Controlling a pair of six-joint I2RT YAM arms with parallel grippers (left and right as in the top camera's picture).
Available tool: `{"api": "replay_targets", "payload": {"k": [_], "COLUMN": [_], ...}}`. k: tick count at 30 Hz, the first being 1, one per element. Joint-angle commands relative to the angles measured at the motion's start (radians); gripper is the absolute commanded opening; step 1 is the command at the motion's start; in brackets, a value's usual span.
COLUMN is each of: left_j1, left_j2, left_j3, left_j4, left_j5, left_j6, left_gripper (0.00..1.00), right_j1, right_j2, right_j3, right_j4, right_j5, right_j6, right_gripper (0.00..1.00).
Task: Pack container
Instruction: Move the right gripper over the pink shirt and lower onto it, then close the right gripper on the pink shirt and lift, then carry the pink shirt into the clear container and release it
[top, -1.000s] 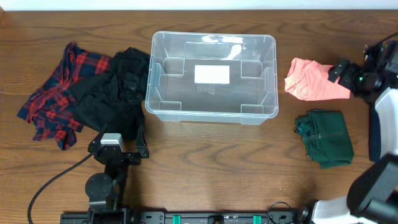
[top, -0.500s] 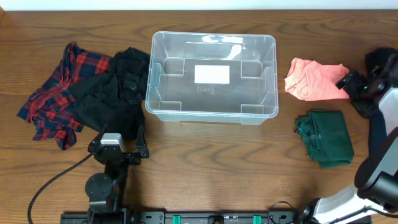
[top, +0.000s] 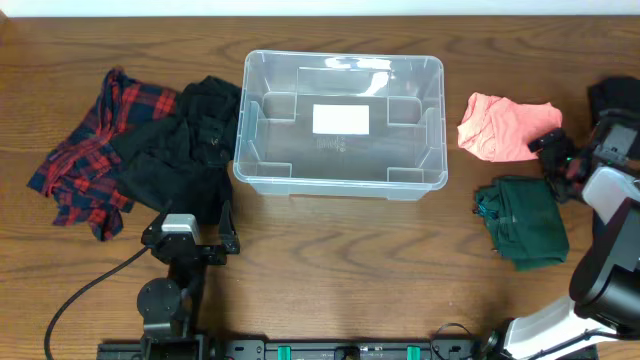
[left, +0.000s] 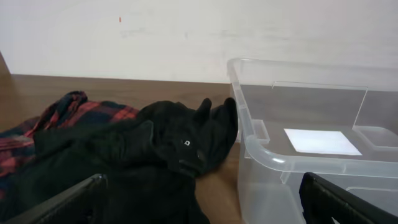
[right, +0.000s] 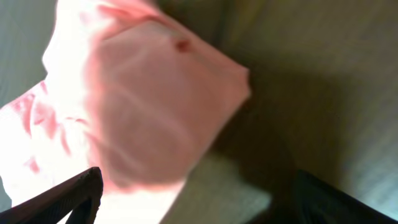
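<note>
The clear plastic container (top: 343, 125) stands at the table's middle back, with only a white label on its base; it also shows in the left wrist view (left: 311, 155). A pink garment (top: 503, 127) lies to its right and covers the left half of the right wrist view (right: 137, 106). A folded dark green garment (top: 525, 220) lies below it. A black garment (top: 180, 150) and a red plaid shirt (top: 85, 150) lie left of the container. My right gripper (top: 553, 152) is open at the pink garment's right edge. My left gripper (top: 188, 240) is open and empty, raised by the black garment (left: 155, 149).
A dark object (top: 615, 100) lies at the far right edge behind the right arm. The left arm's base and cable (top: 90, 290) sit at the front left.
The right gripper has swung from over the pink garment's right edge out to the right and back down toward its lower right corner. The garment and the left arm have not moved.
</note>
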Motion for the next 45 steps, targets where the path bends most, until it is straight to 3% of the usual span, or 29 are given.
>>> {"api": "replay_targets", "payload": {"k": [1, 9, 14, 21, 24, 35, 45], "left_j1": [0.005, 0.005, 0.005, 0.005, 0.005, 0.005, 0.005], "left_j2": [-0.005, -0.005, -0.005, -0.005, -0.005, -0.005, -0.005], "left_j3": [-0.017, -0.017, -0.017, -0.017, -0.017, -0.017, -0.017], "left_j4": [-0.033, -0.034, -0.033, -0.033, -0.034, -0.033, -0.033], "left_j5": [0.014, 0.014, 0.014, 0.014, 0.014, 0.014, 0.014], "left_j6": [0.003, 0.003, 0.003, 0.003, 0.003, 0.003, 0.003], "left_gripper": [0.98, 0.98, 0.98, 0.98, 0.98, 0.98, 0.98], "right_j1": [0.034, 0.099, 0.120, 0.121, 0.121, 0.121, 0.121], "right_j2": [0.014, 0.014, 0.014, 0.014, 0.014, -0.037, -0.118], "right_j3": [-0.075, -0.131, -0.131, -0.131, -0.130, -0.062, 0.280], "right_j4": [0.074, 0.241, 0.269, 0.312, 0.328, 0.294, -0.154], "right_j5": [-0.008, 0.067, 0.109, 0.127, 0.127, -0.101, -0.277], "right_j6": [0.046, 0.094, 0.093, 0.056, 0.016, -0.142, -0.336], "right_gripper": [0.95, 0.92, 0.77, 0.22, 0.03, 0.01, 0.01]}}
